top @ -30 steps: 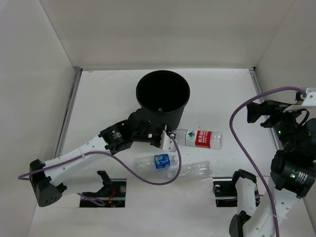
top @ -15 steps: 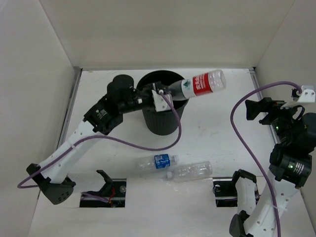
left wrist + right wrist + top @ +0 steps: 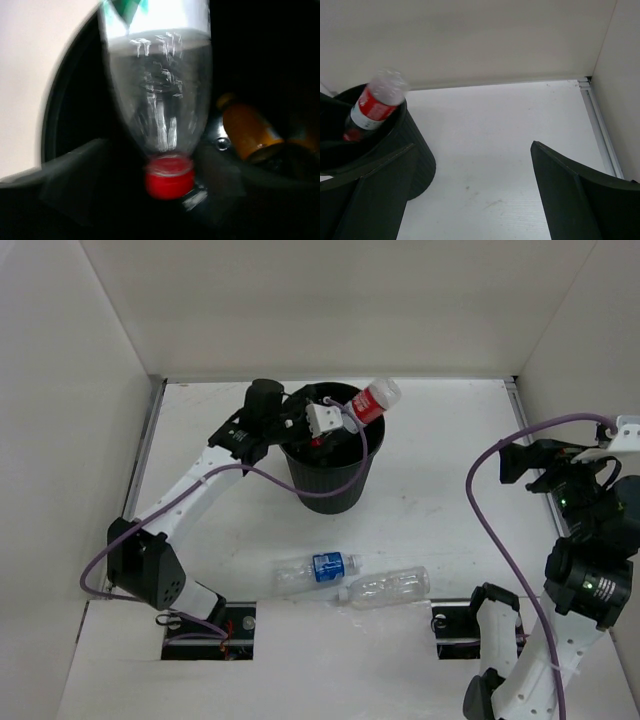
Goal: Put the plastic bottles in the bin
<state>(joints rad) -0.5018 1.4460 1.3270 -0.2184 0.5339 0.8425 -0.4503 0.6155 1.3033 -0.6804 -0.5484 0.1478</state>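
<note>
The black bin (image 3: 330, 475) stands at the back middle of the table, and an orange bottle (image 3: 247, 132) lies inside it. My left gripper (image 3: 338, 418) hangs over the bin's mouth. Its jaws are open, wider than the red cap (image 3: 169, 179) of the red-and-white-labelled bottle (image 3: 375, 400). That bottle is blurred, cap down, its base poking above the rim. The blue-labelled bottle (image 3: 320, 568) and the unlabelled clear bottle (image 3: 385, 587) lie on the table near the front. My right gripper (image 3: 475, 190) is open and empty at the right, facing the bin (image 3: 417, 150).
White walls close in the table on three sides, with metal rails (image 3: 140, 470) along the left and right edges. Two cut-outs (image 3: 215, 625) sit at the near edge by the arm bases. Purple cables (image 3: 480, 510) loop off both arms.
My left arm lifted the red-labelled bottle off the table, swung it over the bin and tipped it cap down. Its jaws have opened. The right arm stayed roughly in place.
</note>
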